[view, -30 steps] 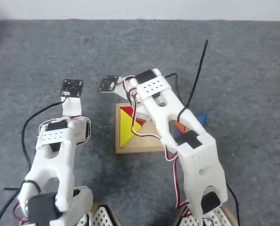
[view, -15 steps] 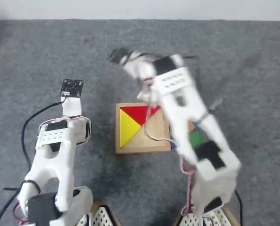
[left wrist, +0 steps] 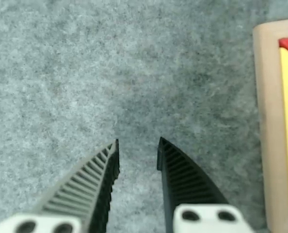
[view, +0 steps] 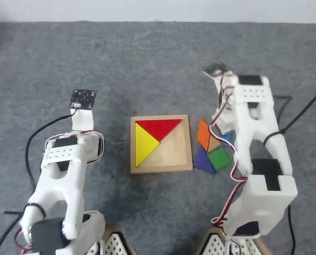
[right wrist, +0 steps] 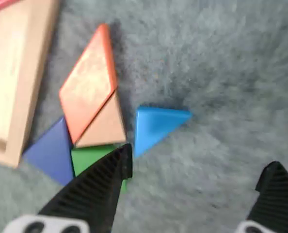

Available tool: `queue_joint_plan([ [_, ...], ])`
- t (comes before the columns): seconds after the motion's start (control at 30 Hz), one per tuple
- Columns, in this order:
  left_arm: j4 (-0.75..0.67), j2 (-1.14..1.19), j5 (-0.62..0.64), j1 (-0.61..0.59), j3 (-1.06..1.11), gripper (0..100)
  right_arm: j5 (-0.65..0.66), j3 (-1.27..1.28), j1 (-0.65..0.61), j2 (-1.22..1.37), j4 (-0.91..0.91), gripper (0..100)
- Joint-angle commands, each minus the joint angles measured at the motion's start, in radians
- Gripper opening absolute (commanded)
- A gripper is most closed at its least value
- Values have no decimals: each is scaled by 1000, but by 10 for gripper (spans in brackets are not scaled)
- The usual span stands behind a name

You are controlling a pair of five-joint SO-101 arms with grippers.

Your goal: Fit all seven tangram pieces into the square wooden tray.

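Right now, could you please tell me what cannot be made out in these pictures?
High view: the light blue triangle is mostly hidden behind the right arm.
Right wrist view: the green piece is partly covered by a finger of the right gripper.
Left wrist view: the wooden tray is cut off by the picture's edge.

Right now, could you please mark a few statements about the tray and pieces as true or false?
The tray holds a red triangle and a yellow triangle. True.
The green square sits in the tray. False: it lies on the carpet beside it.
The right hand is shut on the light blue triangle. False: it is open and empty.
Five pieces lie outside the tray. True.
The left hand holds nothing. True.
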Motion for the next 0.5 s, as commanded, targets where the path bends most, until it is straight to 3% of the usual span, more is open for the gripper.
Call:
queue_joint_plan([
  [0.0,-18,-6,-5,5,-4,123,-124,106,-16,-22,-151,404],
  [0.13,-18,-6,-5,5,-4,123,-212,117,-12,-19,-157,402],
  [0.47,-18,-6,-5,5,-4,123,-178,242,-90,-84,-104,403],
])
